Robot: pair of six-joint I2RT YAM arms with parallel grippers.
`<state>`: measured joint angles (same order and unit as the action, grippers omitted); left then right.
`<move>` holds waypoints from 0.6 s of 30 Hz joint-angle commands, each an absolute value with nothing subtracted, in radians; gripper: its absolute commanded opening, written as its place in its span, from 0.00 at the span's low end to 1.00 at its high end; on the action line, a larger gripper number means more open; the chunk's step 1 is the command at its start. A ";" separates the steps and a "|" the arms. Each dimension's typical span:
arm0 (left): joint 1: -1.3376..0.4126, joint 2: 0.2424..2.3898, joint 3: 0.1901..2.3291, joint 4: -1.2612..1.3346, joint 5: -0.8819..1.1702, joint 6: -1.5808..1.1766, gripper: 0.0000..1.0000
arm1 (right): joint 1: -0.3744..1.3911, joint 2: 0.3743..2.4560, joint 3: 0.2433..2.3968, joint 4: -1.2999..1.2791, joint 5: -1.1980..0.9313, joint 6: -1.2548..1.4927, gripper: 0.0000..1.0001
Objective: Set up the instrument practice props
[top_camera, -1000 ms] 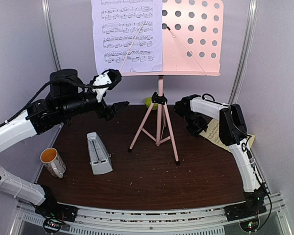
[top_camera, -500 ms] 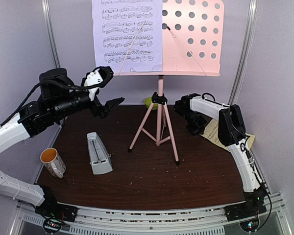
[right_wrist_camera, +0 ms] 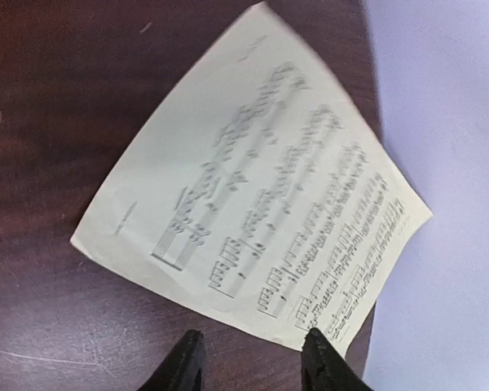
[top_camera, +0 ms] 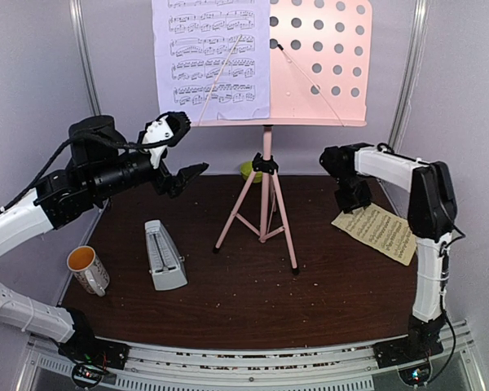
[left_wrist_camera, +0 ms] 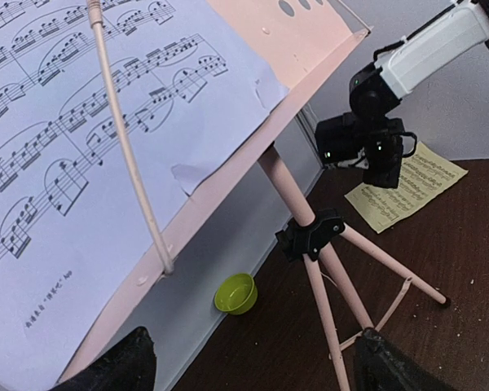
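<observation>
The pink music stand (top_camera: 266,183) rises at the back centre, and its perforated desk (top_camera: 326,65) carries the lavender page (top_camera: 212,57) under a wire holder. The pale-yellow page (top_camera: 376,232) lies flat on the table at the right. The grey metronome (top_camera: 165,257) stands front left. My left gripper (top_camera: 183,151) hangs open and empty below the desk's left edge; its wrist view shows the lavender page (left_wrist_camera: 81,147) and the stand's pole (left_wrist_camera: 289,195). My right gripper (right_wrist_camera: 253,362) is open well above the back-left edge of the yellow page (right_wrist_camera: 253,187), with nothing between its fingers.
A white mug (top_camera: 88,269) with an orange inside stands at the front left. A lime-green bowl (left_wrist_camera: 235,293) sits by the back wall behind the tripod legs (top_camera: 281,232). The right wall is close to the yellow page.
My right arm has swung right toward the wall, uncovering the yellow page, which now lies flat. My left gripper has risen slightly toward the desk's edge.
</observation>
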<state>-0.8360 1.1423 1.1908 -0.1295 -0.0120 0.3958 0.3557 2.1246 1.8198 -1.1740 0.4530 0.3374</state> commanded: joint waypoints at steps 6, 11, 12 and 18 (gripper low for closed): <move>-0.822 1.209 1.283 -0.105 0.025 0.391 0.86 | 0.207 1.820 1.526 -0.961 0.485 0.250 0.68; -0.820 1.218 1.285 -0.097 0.014 0.378 0.86 | 0.089 1.785 1.456 -0.919 0.243 0.339 0.69; -0.819 1.220 1.285 -0.095 0.014 0.374 0.86 | 0.081 1.803 1.479 -0.940 0.231 0.357 0.66; -0.820 1.233 1.296 -0.094 0.008 0.358 0.86 | 0.069 1.912 1.576 -0.970 0.108 0.461 0.54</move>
